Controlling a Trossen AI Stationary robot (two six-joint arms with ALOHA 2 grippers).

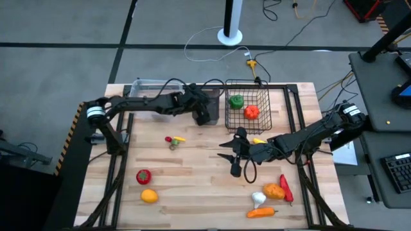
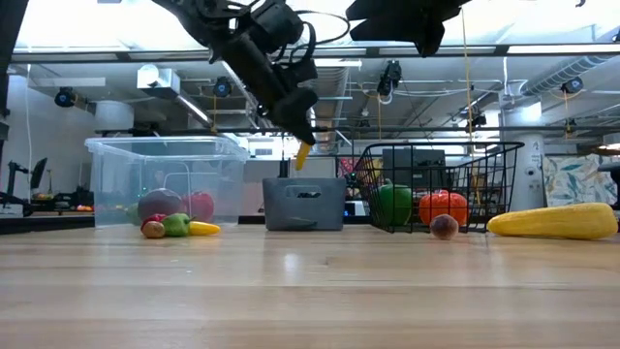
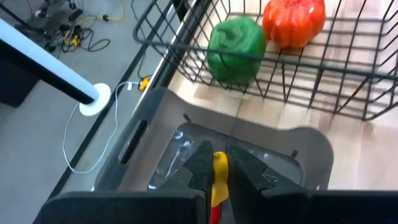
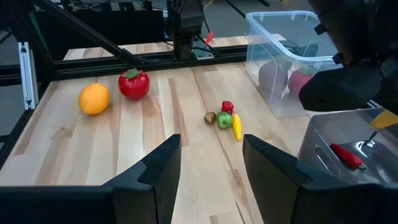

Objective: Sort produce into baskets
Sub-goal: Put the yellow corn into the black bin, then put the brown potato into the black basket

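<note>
My left gripper (image 3: 217, 160) hovers over the dark rectangular bin (image 2: 303, 204), shut on a slim yellow piece of produce (image 2: 303, 155). A red chili (image 4: 346, 155) lies in that bin. The wire-mesh basket (image 1: 263, 120) beside it holds a green pepper (image 3: 235, 45) and a red-orange pepper (image 3: 292, 22). The clear tub (image 2: 116, 174) at the far left holds round fruit. My right gripper (image 1: 234, 154) stands open over the middle of the table, with nothing between its fingers. My left gripper pinches the slim yellow piece (image 3: 219, 168) between its two fingers, which slant down from the table's left side. The piece hangs down across the fingers. Its yellow tip (image 2: 303, 157) pokes out below the fingertips, clear of the bin.
Loose on the table: a red tomato (image 1: 143, 175) and an orange (image 1: 149, 196) near left, a small cluster (image 1: 173, 140) in the middle, a yellow piece (image 1: 259, 140), then garlic (image 1: 258, 198), an orange pepper (image 1: 274, 190), a red chili (image 1: 286, 188) and a carrot (image 1: 262, 212) near right.
</note>
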